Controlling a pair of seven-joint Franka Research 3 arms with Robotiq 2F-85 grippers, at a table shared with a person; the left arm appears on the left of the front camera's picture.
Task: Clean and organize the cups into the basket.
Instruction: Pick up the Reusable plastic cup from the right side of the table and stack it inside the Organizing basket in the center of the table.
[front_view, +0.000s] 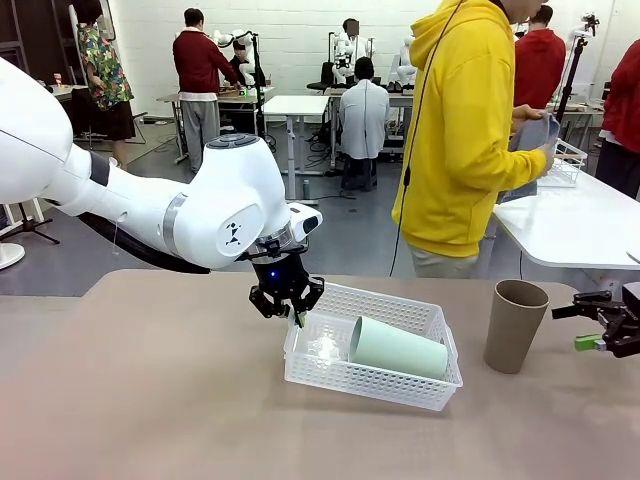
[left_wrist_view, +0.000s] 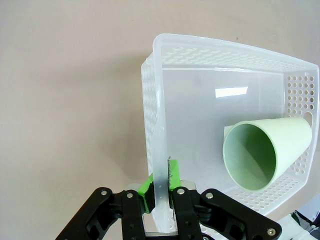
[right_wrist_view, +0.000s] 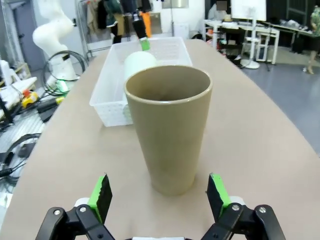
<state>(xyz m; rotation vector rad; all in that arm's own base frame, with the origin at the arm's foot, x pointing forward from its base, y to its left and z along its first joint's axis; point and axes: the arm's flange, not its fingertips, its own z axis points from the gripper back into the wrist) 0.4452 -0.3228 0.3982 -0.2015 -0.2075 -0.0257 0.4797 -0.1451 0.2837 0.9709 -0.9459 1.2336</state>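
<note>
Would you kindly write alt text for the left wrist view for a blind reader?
The left gripper is shut on one wall of a white perforated plastic basket on a tan table; a pale mint green tumbler lies on its side inside.

Front view: right gripper (front_view: 572, 328) was cut off by pic's rt edge; person in yellow hoodie (front_view: 460, 130) cropped at top. Lower side of mint cup (front_view: 398, 348) sat behind mesh wall of basket (front_view: 370, 385). Right wrist view: brown cup (right_wrist_view: 169, 125) hid most of mint cup & some basket wall. Left wrist view: basket's corner ran off rt edge; left gripper (left_wrist_view: 161, 182) body cropped at bottom.
</note>
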